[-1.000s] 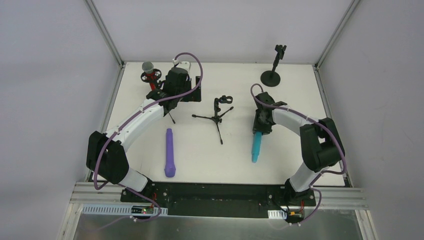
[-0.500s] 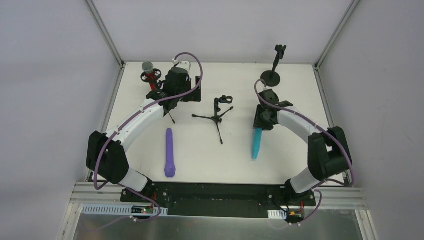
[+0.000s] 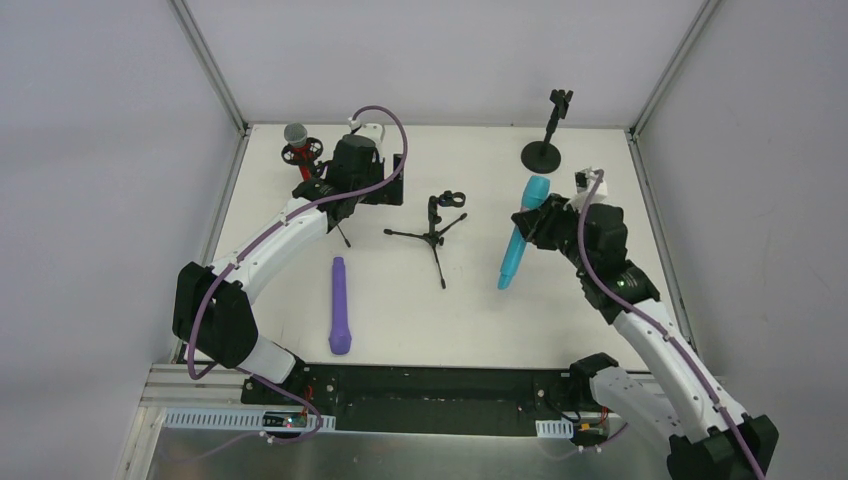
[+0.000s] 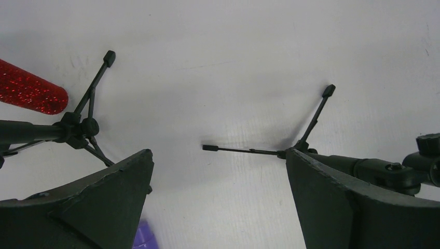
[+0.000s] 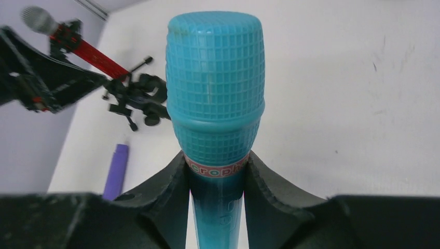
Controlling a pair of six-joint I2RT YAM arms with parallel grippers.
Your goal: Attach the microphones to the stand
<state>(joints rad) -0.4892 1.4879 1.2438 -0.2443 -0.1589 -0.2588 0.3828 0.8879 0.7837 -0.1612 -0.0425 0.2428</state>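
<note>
Cyan microphone (image 3: 515, 245) clamped just below its head in our right gripper (image 5: 217, 172), tilted over the worktop (image 3: 450, 320), we find left gripper (image 4: 218, 155) wide open near the red microphone (image 3: 297, 135), purple microphone (image 3: 340, 305) lying flat.

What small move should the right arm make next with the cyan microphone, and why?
Probably swing the right end effector, shut on the all-cyan plastic stick microphone and holding it tilted head-up, toward the empty clip of the black tripod stand mid-table. That stand looks nearest; the black round-base stand is empty too.
</note>
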